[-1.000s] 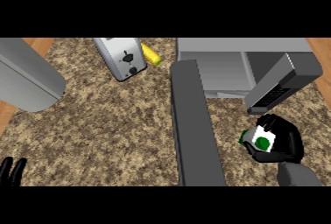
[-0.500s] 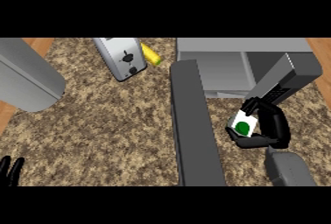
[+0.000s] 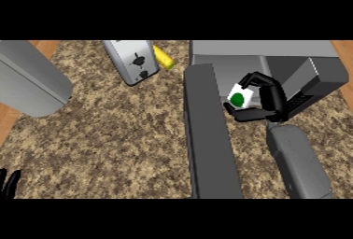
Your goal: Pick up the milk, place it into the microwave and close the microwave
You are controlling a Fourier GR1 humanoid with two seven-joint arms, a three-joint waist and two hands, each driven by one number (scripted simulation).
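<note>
My right hand [image 3: 265,100] curls around the milk [image 3: 239,97], its green round label unreadable, at the open microwave [image 3: 276,58] mouth, right of its door [image 3: 207,135]; my left hand [image 3: 8,182] rests near-left, fingers straight.

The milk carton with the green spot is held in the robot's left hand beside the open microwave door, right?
Not quite: the head view shows the right hand curled round the milk carton, beside the open microwave door. The left hand rests at the lower left edge.

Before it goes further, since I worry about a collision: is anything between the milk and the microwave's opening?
Nothing visible. The right hand holds the milk at the microwave opening, with the open door off to its left.
</note>
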